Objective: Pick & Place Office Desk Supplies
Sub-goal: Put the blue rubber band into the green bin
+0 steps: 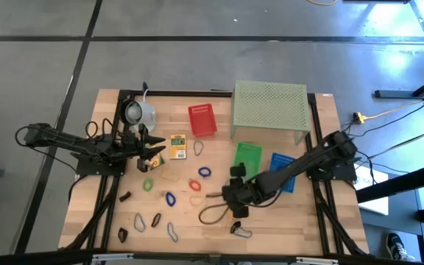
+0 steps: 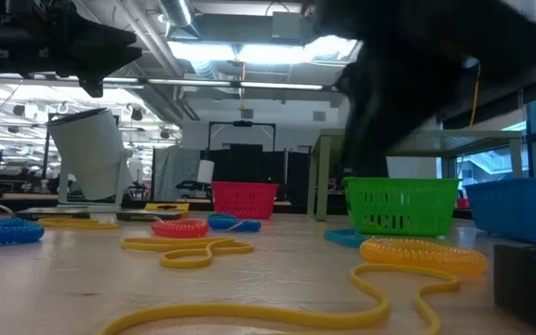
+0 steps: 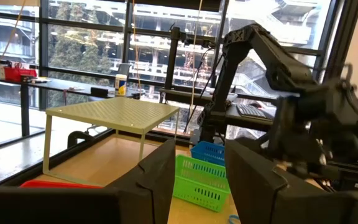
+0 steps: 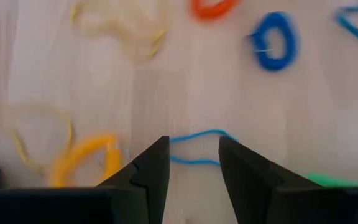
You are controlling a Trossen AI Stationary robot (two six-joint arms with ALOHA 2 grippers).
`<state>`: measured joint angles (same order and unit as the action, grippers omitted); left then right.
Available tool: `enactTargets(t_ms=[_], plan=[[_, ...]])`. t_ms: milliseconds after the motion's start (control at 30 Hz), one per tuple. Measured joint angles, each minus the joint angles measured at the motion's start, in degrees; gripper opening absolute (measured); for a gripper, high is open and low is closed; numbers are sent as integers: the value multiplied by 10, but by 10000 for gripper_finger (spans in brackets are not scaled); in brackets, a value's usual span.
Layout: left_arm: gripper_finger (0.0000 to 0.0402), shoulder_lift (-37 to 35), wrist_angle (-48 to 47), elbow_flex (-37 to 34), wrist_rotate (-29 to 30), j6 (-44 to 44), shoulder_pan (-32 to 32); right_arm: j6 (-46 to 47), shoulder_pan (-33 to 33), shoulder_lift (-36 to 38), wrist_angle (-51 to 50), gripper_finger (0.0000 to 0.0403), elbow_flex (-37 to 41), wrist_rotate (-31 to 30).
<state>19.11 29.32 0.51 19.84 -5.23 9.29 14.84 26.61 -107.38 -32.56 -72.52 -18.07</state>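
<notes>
Progress: early — loops (image 1: pixel 169 199) scattered on table (image 1: pixel 285 221).
Right gripper (image 4: pixel 192 163): jaws parted over a thin blue loop (image 4: pixel 196 148), nothing grasped.
Left gripper (image 3: pixel 197 177): parted, empty.

Even overhead light falls on the wooden table (image 1: pixel 285 221) in the high view, with soft shadows and a pale glare on the floor at upper right. At table height, ceiling strip lights (image 2: pixel 249 46) burn bright at upper centre, leaving the arm at upper right a blurred dark silhouette; the yellow loop (image 2: pixel 277 312) in the foreground is soft. Daylight floods the windows (image 3: pixel 92 50) behind the left wrist camera's scene. The right wrist picture is smeared throughout.
</notes>
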Motion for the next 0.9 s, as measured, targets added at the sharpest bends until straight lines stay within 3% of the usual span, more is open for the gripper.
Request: enactTargets(t_ms=[167,400,633,900], plan=[[132,0,0,0,0,0,0,-149,4,-37,16,139,0,16],[132,0,0,0,0,0,0,-172,0,-78,21,139,-2,52],[132,0,0,0,0,0,0,-160,0,-84,25,139,-2,12],[132,0,0,0,0,0,0,5,-15,-84,21,139,-2,37]])
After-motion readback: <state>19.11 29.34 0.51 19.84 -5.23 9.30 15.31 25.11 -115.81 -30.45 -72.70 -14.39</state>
